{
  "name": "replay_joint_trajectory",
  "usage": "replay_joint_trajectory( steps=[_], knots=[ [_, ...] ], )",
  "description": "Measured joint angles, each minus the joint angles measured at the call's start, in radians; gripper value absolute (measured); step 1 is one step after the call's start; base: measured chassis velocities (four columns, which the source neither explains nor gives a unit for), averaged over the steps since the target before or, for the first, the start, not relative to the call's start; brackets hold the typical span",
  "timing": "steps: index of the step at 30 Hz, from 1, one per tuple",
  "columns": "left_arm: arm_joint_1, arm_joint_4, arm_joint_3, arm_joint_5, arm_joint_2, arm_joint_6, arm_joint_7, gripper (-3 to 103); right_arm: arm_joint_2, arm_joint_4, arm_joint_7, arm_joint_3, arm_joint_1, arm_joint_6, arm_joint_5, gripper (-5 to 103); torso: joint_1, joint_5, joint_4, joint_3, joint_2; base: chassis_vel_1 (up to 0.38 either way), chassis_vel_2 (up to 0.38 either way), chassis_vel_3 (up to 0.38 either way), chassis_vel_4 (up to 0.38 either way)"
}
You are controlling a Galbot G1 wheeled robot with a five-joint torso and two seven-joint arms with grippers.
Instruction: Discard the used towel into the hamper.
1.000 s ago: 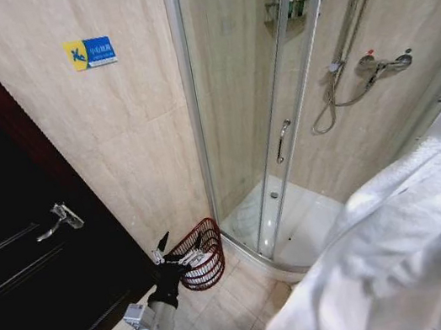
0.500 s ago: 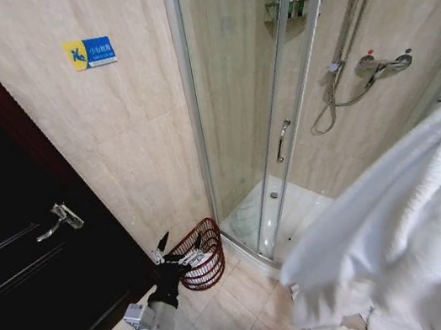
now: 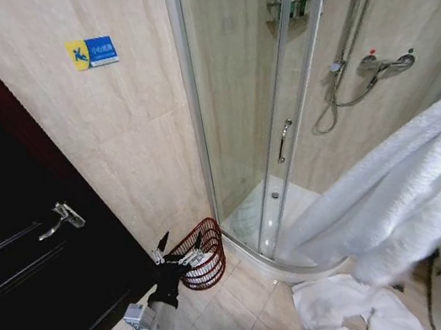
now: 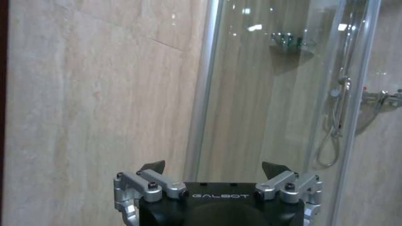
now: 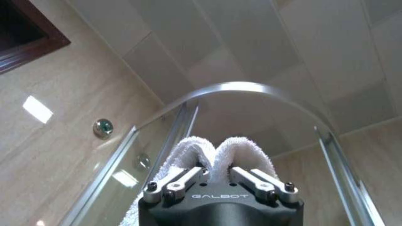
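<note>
The used towel (image 3: 396, 194) is white and thick. It stretches from the right edge of the head view down toward the shower tray. My right gripper (image 5: 217, 170) is shut on a fold of the towel (image 5: 217, 150), held high and pointing at the ceiling. The hamper (image 3: 209, 228), a small dark red slatted basket, stands on the floor tiles against the wall beside the shower corner, with something white inside. My left gripper (image 3: 180, 242) hangs open just in front of the hamper's rim; in the left wrist view this left gripper (image 4: 213, 167) holds nothing.
A curved glass shower cabin (image 3: 281, 120) rises right of the hamper. A dark door (image 3: 26, 276) with a metal handle (image 3: 60, 217) lies to the left. White cloth (image 3: 341, 315) is heaped on the floor near my base; whether it belongs to the towel, I cannot tell.
The towel has swung up and to the right, uncovering the white heap on the floor. The left arm and the hamper have stayed put.
</note>
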Motion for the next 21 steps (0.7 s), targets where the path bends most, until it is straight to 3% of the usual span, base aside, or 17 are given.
replay_joint_trajectory(
  steps=[21],
  knots=[
    [0.0,0.0,0.0,0.0,0.0,0.0,0.0,100,0.01,-0.001,-0.013,-0.002,-0.003,0.003,0.0,6,0.0,0.0001,0.0,0.0,0.0,0.086,0.088,0.09,0.088]
  ],
)
